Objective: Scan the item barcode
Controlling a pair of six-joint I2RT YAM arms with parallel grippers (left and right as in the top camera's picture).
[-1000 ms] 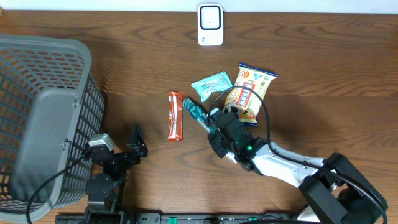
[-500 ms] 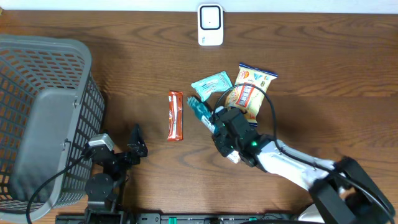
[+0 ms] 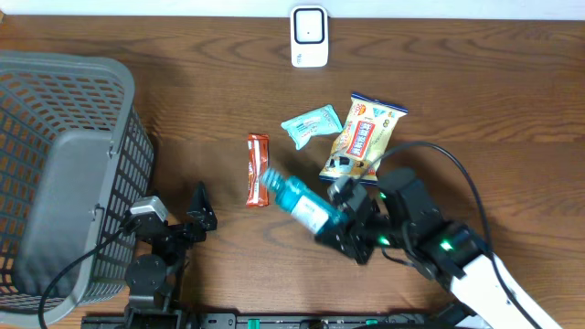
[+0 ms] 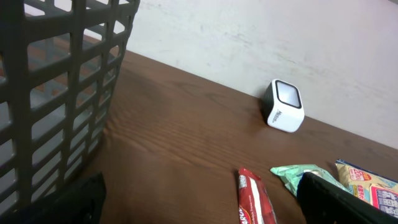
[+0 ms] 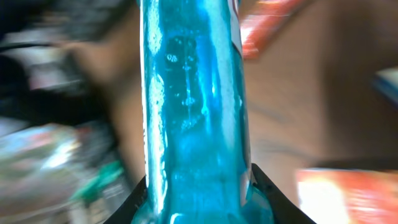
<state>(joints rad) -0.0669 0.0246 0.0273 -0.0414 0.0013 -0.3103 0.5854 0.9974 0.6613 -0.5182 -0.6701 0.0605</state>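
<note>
Right gripper (image 3: 331, 222) has the blue bottle (image 3: 294, 199) clamped between its fingers.
I see the bottle tilted, its cap end just beside the red bar (image 3: 258, 170), well apart from the white scanner (image 3: 309, 37); my left gripper (image 3: 197, 212) sits spread wide near the basket (image 3: 55, 110).

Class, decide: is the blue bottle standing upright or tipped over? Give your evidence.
Tipped. From overhead the blue bottle shows its whole side, slanting out of the right gripper that clamps it.

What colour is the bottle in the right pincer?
Translucent blue bottle, clearest in right wrist view.
</note>
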